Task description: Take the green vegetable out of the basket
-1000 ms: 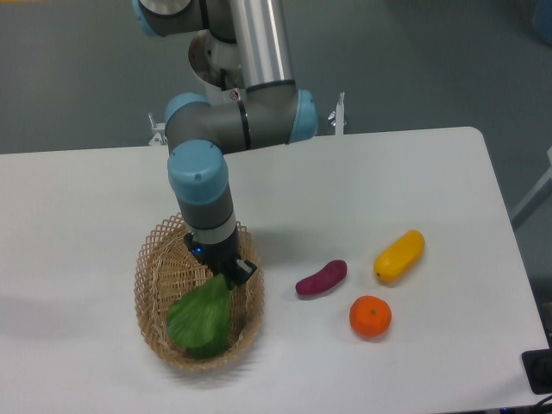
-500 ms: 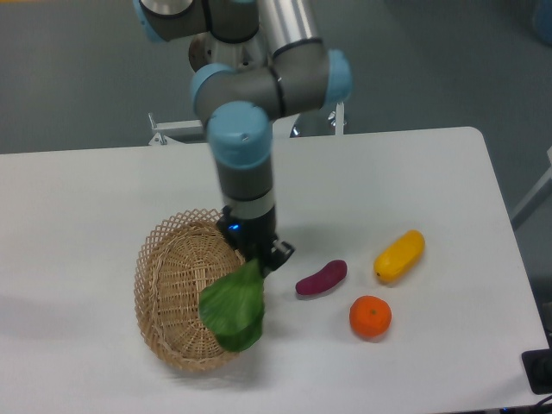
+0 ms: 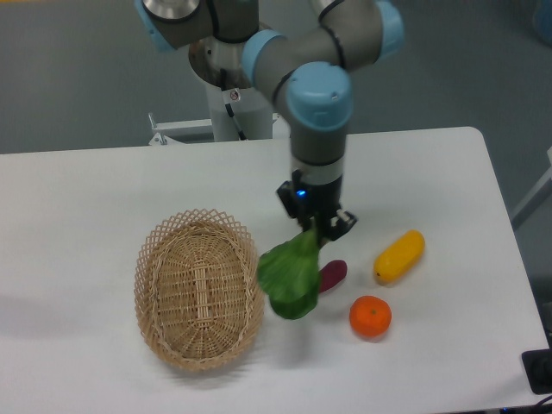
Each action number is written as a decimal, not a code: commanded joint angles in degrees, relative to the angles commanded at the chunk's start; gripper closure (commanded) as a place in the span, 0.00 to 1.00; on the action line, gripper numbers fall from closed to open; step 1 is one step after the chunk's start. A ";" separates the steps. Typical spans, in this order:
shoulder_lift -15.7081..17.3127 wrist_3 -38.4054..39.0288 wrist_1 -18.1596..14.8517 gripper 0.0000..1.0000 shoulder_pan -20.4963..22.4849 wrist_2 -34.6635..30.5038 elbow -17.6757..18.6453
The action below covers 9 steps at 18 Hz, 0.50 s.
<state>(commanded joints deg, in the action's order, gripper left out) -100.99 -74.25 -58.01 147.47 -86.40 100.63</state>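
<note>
Hanging from the gripper, the green vegetable is held clear of the basket, off to the basket's right and above the table, with its broad leaves drooping downward and partly covering the purple eggplant-like piece. The jaws are seen closed on the narrow upper end of the vegetable, where the stem would be; the pale stem itself is hidden between the fingers.

The vegetable is judged to be light, since it is carried by one small end without visible sag in the arm. The leaf part looks thin and soft, likely to flex or swing when moved, so it is thought a poor place for a grip. The stem end is judged firmer and narrower, and better suited to the two fingers. A smooth toy surface may be slippery, so a hold at the very tip could be lost if the load is swung quickly.

Nearby, the yellow oblong fruit and the orange lie on the table, apart from the basket.
</note>
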 joint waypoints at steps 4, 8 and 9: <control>0.97 -4.05 -2.28 0.67 3.26 1.93 -0.62; 1.05 -5.03 -2.46 0.67 3.79 2.20 -0.62; 1.05 -5.03 -2.37 0.67 3.70 2.28 -0.53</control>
<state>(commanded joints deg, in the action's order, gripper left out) -99.93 -79.28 -60.38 151.17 -84.11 100.11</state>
